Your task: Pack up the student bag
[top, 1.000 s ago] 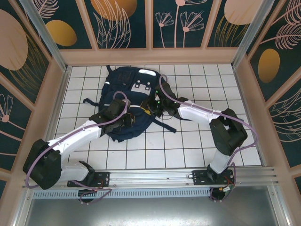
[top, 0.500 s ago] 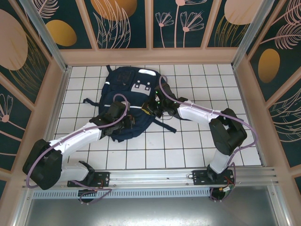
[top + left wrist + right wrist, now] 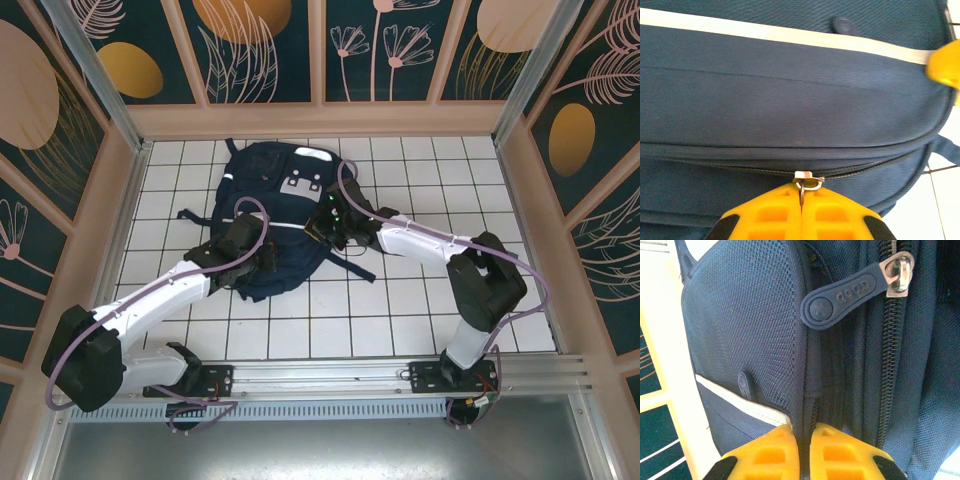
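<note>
We are looking at two arms, the left arm (image 3: 160, 295) and the right arm (image 3: 420, 240), each wearing smooth white shells between chunky black joints. A thin purple cable (image 3: 254, 201) is looping along each one. Black base plates (image 3: 200, 380) are sitting under them on a silver rail (image 3: 330, 375). The left gripper (image 3: 801, 192) and right gripper (image 3: 801, 432) are showing bright yellow, ribbed fingers (image 3: 772, 215) with black pads at the outer corners.

White-tiled table (image 3: 400, 310), student bag (image 3: 262, 170) on it
</note>
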Robot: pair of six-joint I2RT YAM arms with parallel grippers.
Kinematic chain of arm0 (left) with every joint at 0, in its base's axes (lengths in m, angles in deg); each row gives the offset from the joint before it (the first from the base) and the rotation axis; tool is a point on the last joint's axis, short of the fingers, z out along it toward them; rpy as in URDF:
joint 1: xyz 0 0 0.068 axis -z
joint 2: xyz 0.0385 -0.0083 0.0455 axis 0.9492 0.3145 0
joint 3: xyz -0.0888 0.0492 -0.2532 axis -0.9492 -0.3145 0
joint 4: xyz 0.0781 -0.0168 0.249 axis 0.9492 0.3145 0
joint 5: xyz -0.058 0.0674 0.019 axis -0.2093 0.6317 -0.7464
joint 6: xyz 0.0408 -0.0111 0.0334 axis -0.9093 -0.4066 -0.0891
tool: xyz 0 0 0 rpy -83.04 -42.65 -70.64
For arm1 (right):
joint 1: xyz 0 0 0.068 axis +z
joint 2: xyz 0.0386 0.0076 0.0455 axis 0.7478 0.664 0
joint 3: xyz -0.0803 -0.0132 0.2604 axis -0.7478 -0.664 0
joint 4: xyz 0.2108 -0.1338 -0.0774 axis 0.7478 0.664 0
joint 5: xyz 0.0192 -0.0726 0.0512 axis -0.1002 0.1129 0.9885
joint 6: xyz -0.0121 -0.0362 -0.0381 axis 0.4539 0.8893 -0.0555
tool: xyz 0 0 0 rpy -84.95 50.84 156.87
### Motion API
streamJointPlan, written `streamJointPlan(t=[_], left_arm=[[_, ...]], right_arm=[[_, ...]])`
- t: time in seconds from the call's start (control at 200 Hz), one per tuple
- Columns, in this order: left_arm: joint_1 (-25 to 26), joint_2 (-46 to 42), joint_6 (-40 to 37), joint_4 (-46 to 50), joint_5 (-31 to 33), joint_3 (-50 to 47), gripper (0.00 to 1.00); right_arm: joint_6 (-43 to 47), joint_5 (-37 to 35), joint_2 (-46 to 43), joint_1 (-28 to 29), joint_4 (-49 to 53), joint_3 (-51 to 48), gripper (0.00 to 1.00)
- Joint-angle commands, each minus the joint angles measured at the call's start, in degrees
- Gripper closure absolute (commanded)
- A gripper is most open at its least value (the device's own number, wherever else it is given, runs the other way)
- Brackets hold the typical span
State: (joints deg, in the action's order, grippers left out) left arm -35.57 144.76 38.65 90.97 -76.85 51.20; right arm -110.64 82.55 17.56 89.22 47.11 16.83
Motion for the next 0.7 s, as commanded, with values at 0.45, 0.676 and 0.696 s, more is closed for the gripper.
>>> streamJointPlan(t=[0.45, 0.676, 0.696], left_arm=[[-7.3, -1.2, 5.9, 13.2, 16.6, 2.0, 1.0], [-11.1, 0.8, 11.7, 9.6, 16.2, 2.1, 1.0], [-11.6, 1.0, 11.9, 8.8, 15.6, 2.2, 1.0]], right_arm=[[3.8, -17.5, -6.1, -6.5, 4.9, -3.0, 1.0], [7.0, -15.3, -6.0, -6.5, 2.6, -3.2, 1.0], [7.3, -15.3, -6.0, -6.5, 2.7, -3.2, 1.0]])
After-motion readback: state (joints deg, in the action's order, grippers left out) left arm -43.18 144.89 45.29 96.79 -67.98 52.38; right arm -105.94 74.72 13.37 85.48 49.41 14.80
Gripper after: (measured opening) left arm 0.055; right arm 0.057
